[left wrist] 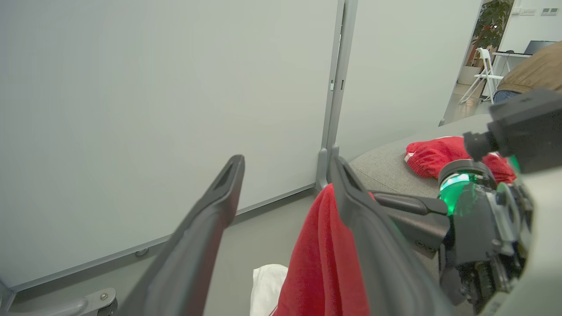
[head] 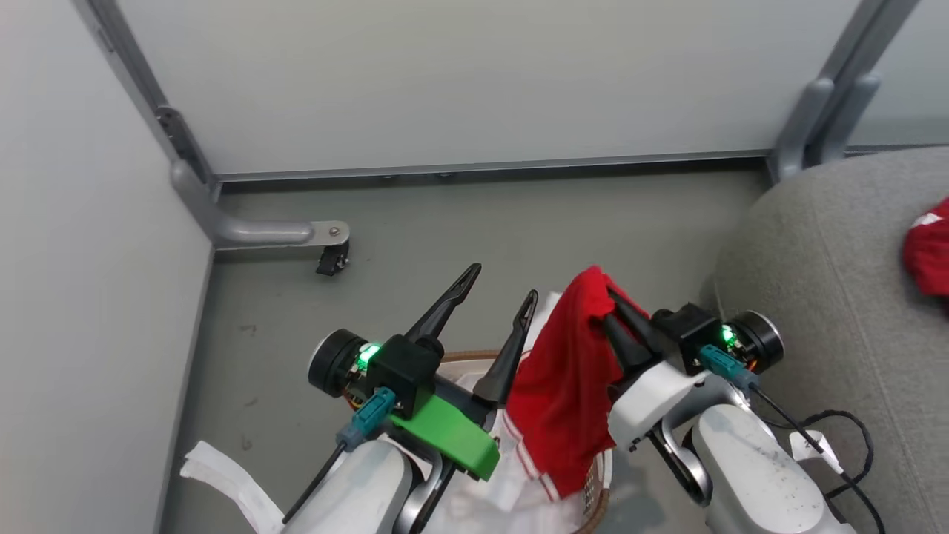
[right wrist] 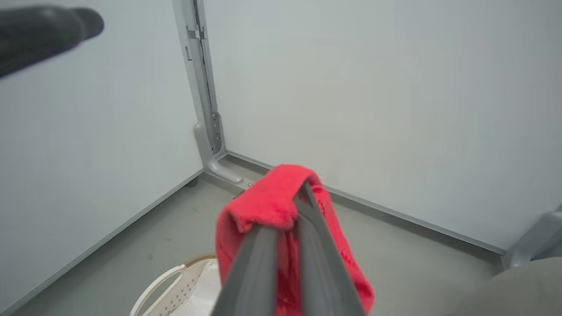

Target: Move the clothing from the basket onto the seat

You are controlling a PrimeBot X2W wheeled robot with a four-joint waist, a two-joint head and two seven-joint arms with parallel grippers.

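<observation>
Head view, and the biggest thing here is the grey seat (head: 815,297), bulging in along the right edge of the floor (head: 460,222), close to the far right corner where the wall panels meet. Next down in size, one basket (head: 474,357) at the near edge of the floor, tan rim peeking between the forearms, white liner (head: 467,386) inside. Now the clothing, and I count two red pieces: one garment (head: 563,386) up in the air, and a second garment (head: 927,252) lying on the seat at its far right side. Whether any more red remains in the basket, I can't tell, the arms cover it. The right hand (head: 612,297) is pinched tight on the top fold of the hanging garment, and its wrist view shows the two fingers closed together through the red cloth (right wrist: 268,202). The cloth's long axis runs straight down from the fingertips, and its striped hem dangles over the basket's right rim. The left hand (head: 503,282) is spread wide and holds nothing, just beside the cloth on its left. The key relation: the seat lies to the robot's right of the loaded hand, so the right arm is the nearer one. I'd judge the next move is a carry rightward, high enough that the hem clears the seat's edge.
</observation>
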